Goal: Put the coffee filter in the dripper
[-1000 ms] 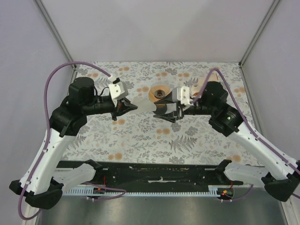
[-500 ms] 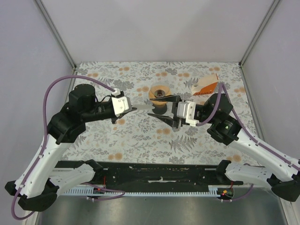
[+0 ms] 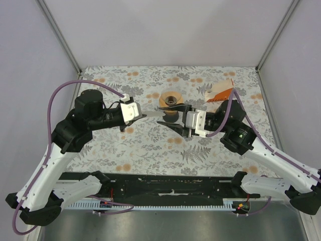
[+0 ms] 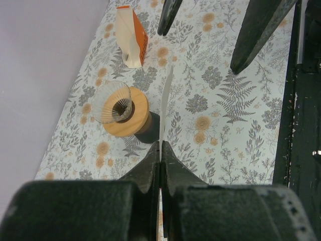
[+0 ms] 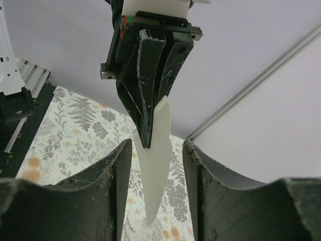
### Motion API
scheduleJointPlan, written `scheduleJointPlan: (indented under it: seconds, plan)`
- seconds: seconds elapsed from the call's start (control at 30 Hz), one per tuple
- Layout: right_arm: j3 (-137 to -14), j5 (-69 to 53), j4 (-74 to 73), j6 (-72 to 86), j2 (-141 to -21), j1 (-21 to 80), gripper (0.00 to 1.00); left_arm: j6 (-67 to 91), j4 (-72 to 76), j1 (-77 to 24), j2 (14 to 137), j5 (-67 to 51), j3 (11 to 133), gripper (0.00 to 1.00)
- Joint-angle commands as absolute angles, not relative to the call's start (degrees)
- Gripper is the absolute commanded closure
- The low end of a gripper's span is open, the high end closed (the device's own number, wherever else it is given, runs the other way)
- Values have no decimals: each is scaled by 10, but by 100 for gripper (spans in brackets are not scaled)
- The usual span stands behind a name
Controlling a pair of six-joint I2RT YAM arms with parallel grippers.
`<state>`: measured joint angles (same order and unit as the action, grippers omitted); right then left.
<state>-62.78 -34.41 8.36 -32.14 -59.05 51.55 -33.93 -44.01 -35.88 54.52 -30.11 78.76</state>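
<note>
- The right fingers (image 5: 118, 186) have turned a little, still facing the left fingers (image 4: 150, 165), and now stand half open astride the free end of the filter (image 5: 155, 165), holding nothing.
- The left fingers pinch the filter edge-on in the air, just near of the dripper; probably a handover or an opening-out.
- The box (image 3: 220, 90) shows no legible writing.

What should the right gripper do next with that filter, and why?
Probably close the right gripper on the free end of the coffee filter. Its open fingers straddle the sheet, which the left gripper pinches flat and edge-on beside the dripper. A second grip could help spread it open.
</note>
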Motion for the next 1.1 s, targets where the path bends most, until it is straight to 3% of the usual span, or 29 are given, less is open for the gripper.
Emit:
scheduleJointPlan:
  seconds: [0.0,0.33,0.77,1.07]
  plan:
    - [-650,-344,69,-332,-600,518,50,-340,-418,-362,544,-298,797,98]
    - [-654,-346,55,-336,-604,518,55,-342,-417,-362,545,-298,799,98]
    - [-651,-371,55,-338,-601,518,71,-338,-419,-362,548,-294,800,98]
    - [-662,-353,56,-338,-620,518,75,-341,-426,-363,550,-293,806,98]
